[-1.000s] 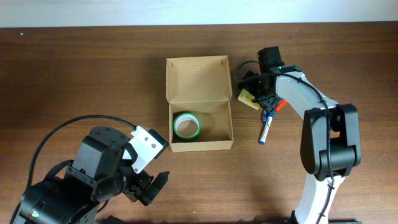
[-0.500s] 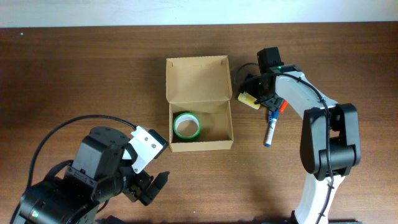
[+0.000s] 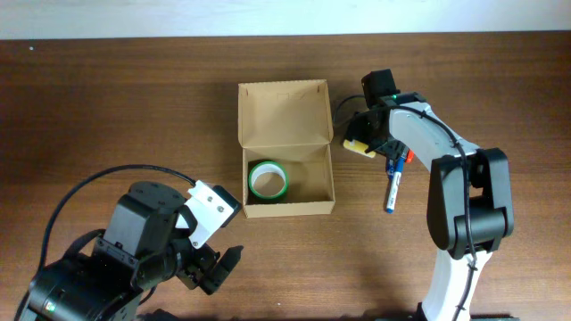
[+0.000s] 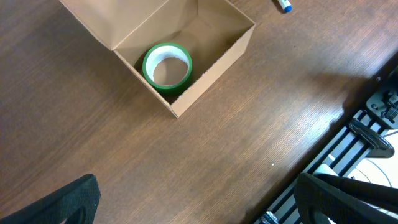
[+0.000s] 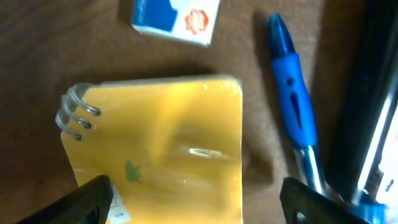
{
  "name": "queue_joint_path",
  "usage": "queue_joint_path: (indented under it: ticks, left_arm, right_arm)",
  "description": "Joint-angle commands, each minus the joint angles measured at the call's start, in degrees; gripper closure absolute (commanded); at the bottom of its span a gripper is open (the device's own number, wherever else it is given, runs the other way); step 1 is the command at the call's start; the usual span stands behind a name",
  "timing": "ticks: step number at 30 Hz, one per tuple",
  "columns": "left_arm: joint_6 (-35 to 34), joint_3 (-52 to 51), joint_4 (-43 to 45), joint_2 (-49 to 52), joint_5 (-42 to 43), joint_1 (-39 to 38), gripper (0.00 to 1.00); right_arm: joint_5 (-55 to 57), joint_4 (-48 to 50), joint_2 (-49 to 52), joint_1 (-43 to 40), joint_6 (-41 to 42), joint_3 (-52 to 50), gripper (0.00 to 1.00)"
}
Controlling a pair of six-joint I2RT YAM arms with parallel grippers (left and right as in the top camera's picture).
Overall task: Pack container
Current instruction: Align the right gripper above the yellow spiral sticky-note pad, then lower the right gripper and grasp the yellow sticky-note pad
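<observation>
Right end effector (image 5: 208, 200), wide, astride notepad (image 5: 163, 140)

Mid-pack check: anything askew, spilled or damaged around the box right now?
Nothing stands out. The container sits square with its lid flap open and no visible damage, the green tape roll lying flat inside. The yellow notepad and the blue pen lie on the table to its right, unpacked but not odd.

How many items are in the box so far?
1: the green tape roll lies flat on the floor of the box, near the left wall. Nothing else shows inside.
</observation>
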Motion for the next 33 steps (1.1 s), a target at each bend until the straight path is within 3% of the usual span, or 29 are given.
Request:
queue_joint_path:
  ticks: [1,10,18,23,33]
  left_arm:
    - [0.92,0.72,0.15,-0.07,0.83,0.2,0.0]
    - [0.92,0.72,0.15,-0.07,0.83,0.2,0.0]
    - [0.92,0.72,0.15,-0.07,0.81,0.2,0.0]
    - [0.94,0.72,0.15,-0.09,0.81,0.2,0.0]
    - [0.92,0.72,0.15,-0.09,0.83,0.2,0.0]
  right_arm:
    - [3.23,-2.73,1.95,0.26,-0.92,-0.52,0.16]
    - [3.48,-5.64,1.95,0.26,-3.37,0.37,0.18]
    - [2.91,-8.35,1.95,0.26,-6.67,7.72,0.02]
    - [-2.51,-8.55,1.95,0.28,-13.6,10.32,0.01]
    - [-5.11,-7.87,1.95,0.28,-19.63,8.31,0.0]
